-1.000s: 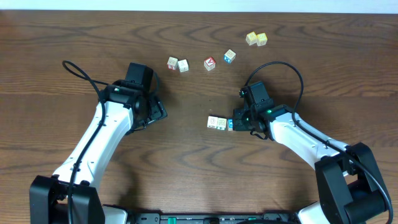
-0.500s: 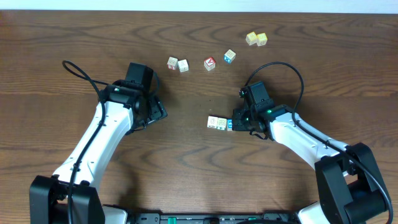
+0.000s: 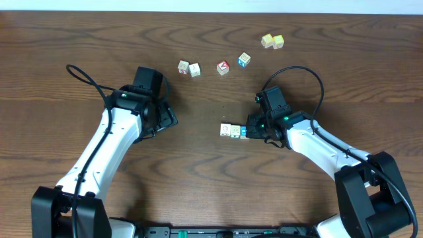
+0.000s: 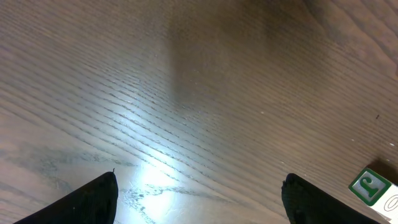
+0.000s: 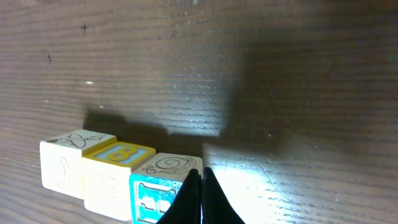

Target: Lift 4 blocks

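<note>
Lining up in a sideways row, blocks (image 3: pixel 231 130), right fingers (image 5: pixel 191 210) clenched empty, left fingers (image 4: pixel 93 200) released.

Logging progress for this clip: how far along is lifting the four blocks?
Done: three blocks sit lined up touching in a row on the table. In hand: the right gripper, shut, is at the row's blue-faced end; the left gripper hangs open over bare wood, apart from it. Left: no fourth block in the row, nothing lifted; loose blocks lie farther away.
</note>
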Tool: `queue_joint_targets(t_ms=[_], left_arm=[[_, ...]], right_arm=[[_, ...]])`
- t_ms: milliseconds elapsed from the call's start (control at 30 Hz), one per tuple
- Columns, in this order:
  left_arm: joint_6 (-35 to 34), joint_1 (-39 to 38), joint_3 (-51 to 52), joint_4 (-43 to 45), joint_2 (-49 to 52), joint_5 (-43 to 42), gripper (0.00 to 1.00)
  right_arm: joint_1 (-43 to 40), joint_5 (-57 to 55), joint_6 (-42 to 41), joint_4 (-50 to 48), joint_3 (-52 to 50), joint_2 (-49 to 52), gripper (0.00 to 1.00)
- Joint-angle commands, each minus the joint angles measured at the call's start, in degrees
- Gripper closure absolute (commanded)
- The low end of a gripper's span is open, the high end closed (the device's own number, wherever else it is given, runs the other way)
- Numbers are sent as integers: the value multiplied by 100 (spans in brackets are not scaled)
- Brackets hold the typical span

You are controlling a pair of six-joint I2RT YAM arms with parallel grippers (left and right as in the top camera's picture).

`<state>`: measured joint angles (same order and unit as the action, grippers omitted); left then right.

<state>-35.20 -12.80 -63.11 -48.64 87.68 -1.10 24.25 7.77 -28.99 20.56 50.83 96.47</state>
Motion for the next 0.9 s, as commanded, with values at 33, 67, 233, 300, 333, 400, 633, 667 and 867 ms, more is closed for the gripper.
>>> queue_joint_targets(t_ms=[33, 67, 233, 300, 333, 400, 633, 667, 867], left_arm=[[-68, 20, 28, -15, 22, 72, 16], [-68, 20, 28, -15, 20, 72, 16], [-68, 20, 28, -15, 22, 72, 16], [-68, 20, 28, -15, 22, 72, 16], [-68, 20, 28, -15, 22, 72, 16], [-68, 20, 28, -15, 22, 70, 16], [-68, 20, 28, -15, 22, 72, 16], [-68, 20, 28, -15, 22, 70, 16], [-68, 20, 28, -15, 22, 72, 16]], right_arm=[[61, 26, -120, -48, -44, 24, 98], [61, 26, -118, -55, -44, 24, 98], [61, 26, -118, -109, -44, 24, 98], [61, 24, -118, -114, -44, 24, 98], [61, 24, -116, -127, -44, 24, 98], [61, 24, -116, -160, -44, 24, 98], [61, 22, -90, -177, -44, 24, 99], [59, 15, -70, -190, -42, 24, 99], [-164, -22, 98, -61, 142, 7, 98]])
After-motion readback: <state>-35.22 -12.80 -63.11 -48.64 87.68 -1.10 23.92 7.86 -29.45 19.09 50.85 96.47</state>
